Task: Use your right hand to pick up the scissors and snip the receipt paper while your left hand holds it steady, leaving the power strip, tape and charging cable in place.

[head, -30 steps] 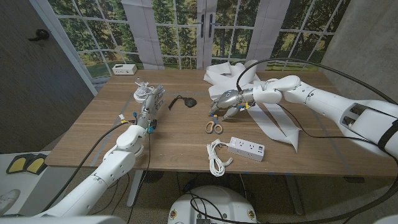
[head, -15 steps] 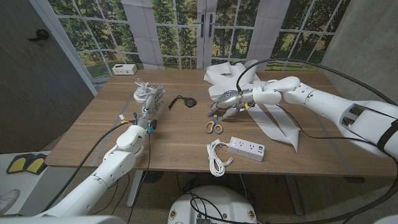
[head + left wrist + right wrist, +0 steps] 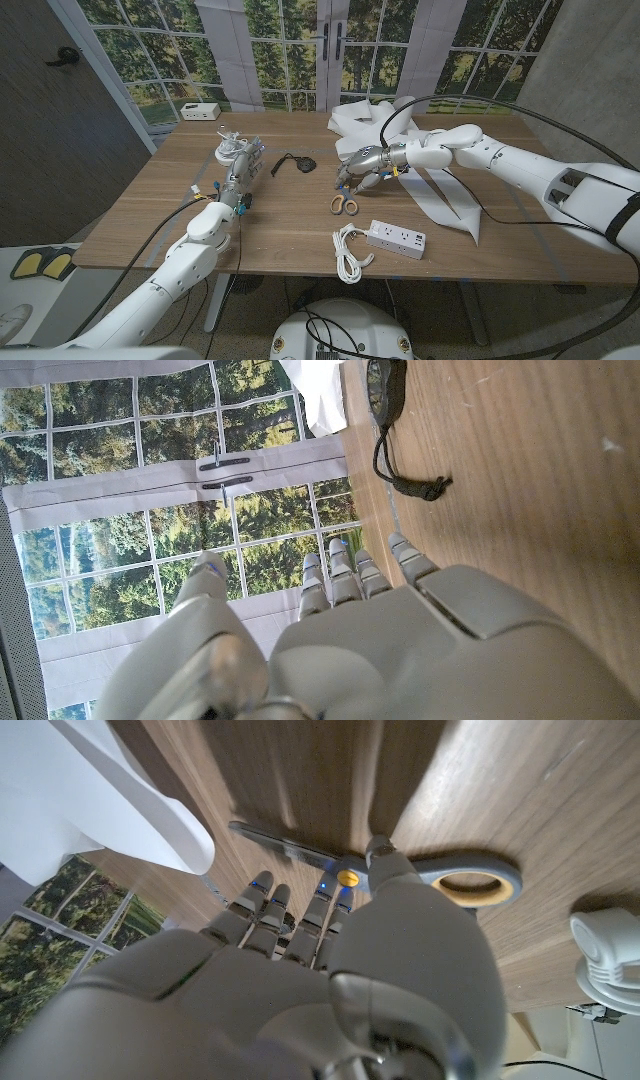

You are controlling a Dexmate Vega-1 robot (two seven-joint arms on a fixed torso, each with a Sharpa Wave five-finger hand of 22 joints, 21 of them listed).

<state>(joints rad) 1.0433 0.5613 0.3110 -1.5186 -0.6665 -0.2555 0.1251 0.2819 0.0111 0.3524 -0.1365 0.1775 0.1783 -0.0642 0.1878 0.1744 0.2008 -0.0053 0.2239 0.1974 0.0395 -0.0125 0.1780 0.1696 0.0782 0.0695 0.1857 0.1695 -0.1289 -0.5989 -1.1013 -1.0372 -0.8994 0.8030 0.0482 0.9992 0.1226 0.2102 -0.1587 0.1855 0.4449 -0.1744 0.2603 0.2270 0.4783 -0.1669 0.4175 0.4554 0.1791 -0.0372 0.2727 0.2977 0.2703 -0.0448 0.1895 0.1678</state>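
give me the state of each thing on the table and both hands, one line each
scissors: lying flat on the table, blades shut, not lifted
right hand: above the scissors, fingers reaching down, holding nothing
left hand: fingers apart, holding nothing, away from the paper
receipt paper: loose on the table, unheld, uncut
power strip: lying flat, nothing plugged in
charging cable: coiled beside the power strip

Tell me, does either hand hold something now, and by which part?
Nothing is held. The right hand hovers over the scissors; the left hand holds nothing.
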